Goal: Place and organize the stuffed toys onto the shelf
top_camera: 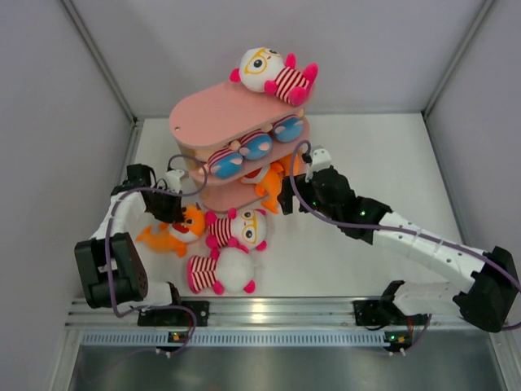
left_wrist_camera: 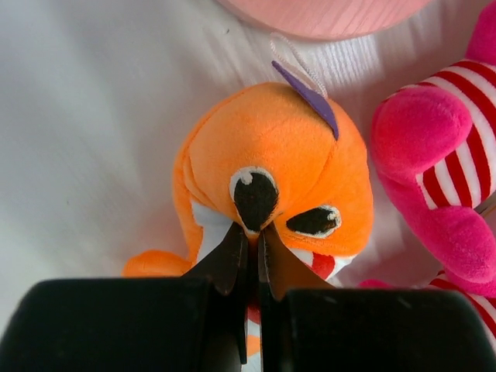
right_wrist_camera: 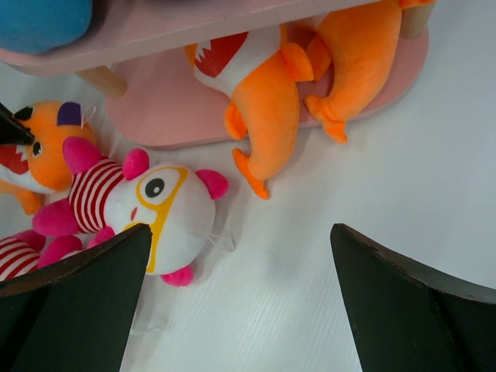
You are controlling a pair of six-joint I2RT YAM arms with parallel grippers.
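Top view: you're holding the left gripper (top_camera: 175, 204) on the orange fish (top_camera: 173, 232), which is lying on the table (top_camera: 366, 163) beside the shelf (top_camera: 212, 114).
Left wrist: the jaws are pinching together on only a thin fold of its face, so it's likely slipping out on the lift.
Right wrist: the right gripper (right_wrist_camera: 240, 232) is hanging wide apart over bare table, clear of the glasses toy (right_wrist_camera: 167, 209).

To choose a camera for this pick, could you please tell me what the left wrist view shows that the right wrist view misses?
Left wrist only: the left pincer shut, tips meeting at the face of the orange fish-shaped plush toy. Right wrist only: the open right pincer, the yellow-glasses face of the white-headed, pink-striped plush toy, and a second orange plush toy overhanging the bottom board of the pink oval-board shelf. Both: the first orange toy, the striped toy's body and the shelf.
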